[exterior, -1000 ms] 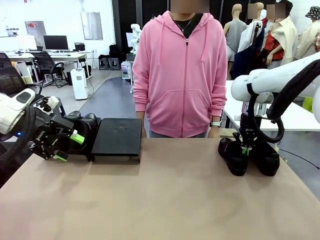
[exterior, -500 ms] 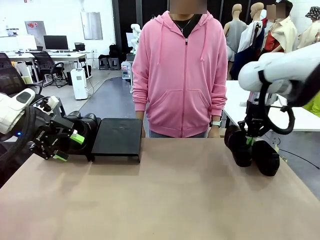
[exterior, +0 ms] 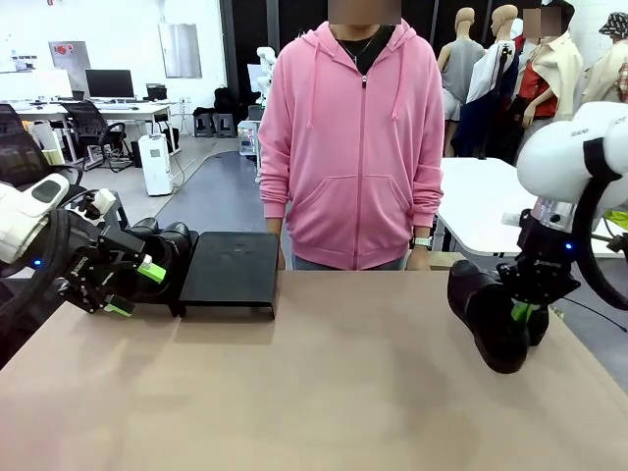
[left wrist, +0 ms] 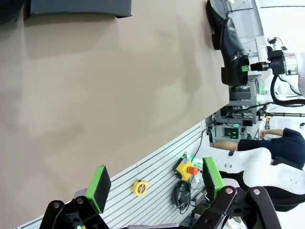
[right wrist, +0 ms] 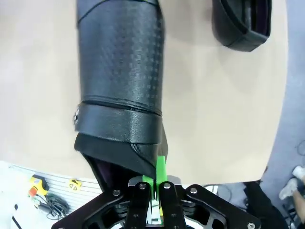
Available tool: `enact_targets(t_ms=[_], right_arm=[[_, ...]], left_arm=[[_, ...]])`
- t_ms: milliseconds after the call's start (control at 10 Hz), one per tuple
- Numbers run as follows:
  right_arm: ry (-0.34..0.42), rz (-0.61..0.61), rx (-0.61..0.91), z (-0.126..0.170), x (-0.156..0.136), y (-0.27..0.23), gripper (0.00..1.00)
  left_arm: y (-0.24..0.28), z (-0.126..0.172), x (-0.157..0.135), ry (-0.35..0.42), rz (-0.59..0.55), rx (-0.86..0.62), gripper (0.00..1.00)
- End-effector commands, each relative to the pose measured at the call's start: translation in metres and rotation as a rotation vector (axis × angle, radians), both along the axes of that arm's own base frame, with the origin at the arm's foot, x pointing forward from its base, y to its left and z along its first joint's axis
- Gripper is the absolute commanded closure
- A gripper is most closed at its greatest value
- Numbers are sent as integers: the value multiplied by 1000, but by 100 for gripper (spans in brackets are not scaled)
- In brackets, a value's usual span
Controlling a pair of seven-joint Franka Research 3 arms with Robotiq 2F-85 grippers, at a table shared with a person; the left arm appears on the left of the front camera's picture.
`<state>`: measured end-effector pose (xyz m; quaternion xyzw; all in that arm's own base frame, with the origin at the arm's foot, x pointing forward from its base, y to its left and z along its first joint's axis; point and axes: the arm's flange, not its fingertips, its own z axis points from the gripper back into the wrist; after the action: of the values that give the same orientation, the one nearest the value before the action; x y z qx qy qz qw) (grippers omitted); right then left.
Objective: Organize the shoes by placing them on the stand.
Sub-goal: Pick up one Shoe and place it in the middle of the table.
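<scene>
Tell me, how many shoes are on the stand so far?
Two, on the left part: the rest of the low matte-black rectangular stand has a bare top. In hand: the right pincer is shut on the back rim of one glossy black leather slip-on shoe. Left to do: that shoe and another shoe lying beside it.
</scene>
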<state>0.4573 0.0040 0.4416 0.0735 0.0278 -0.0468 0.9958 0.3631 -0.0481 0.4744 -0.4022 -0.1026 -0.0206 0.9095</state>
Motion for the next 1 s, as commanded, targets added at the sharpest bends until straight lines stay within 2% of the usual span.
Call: enact_targets(t_ms=[0, 100, 200, 300, 600, 700, 800, 900], right_arm=[[-21, 15, -17, 12, 20, 5, 100], [-21, 15, -17, 12, 20, 5, 100], [-1, 4, -4, 0, 4, 1, 100], [-9, 9, 37, -5, 5, 25, 100], [-136, 131, 97, 23, -24, 155, 100], [-138, 183, 162, 25, -30, 195, 100], [-97, 259, 235, 21, -36, 234, 100], [-40, 272, 247, 11, -41, 264, 100]], left_arm=[[-2, 1, -2, 2, 11, -26, 0], [-2, 1, -2, 2, 11, -26, 0], [-2, 1, -2, 2, 11, -26, 0], [-2, 1, -2, 2, 11, -26, 0], [-2, 1, -2, 2, 11, -26, 0], [-2, 1, -2, 2, 11, -26, 0], [-2, 1, -2, 2, 11, -26, 0], [-2, 1, -2, 2, 11, -26, 0]])
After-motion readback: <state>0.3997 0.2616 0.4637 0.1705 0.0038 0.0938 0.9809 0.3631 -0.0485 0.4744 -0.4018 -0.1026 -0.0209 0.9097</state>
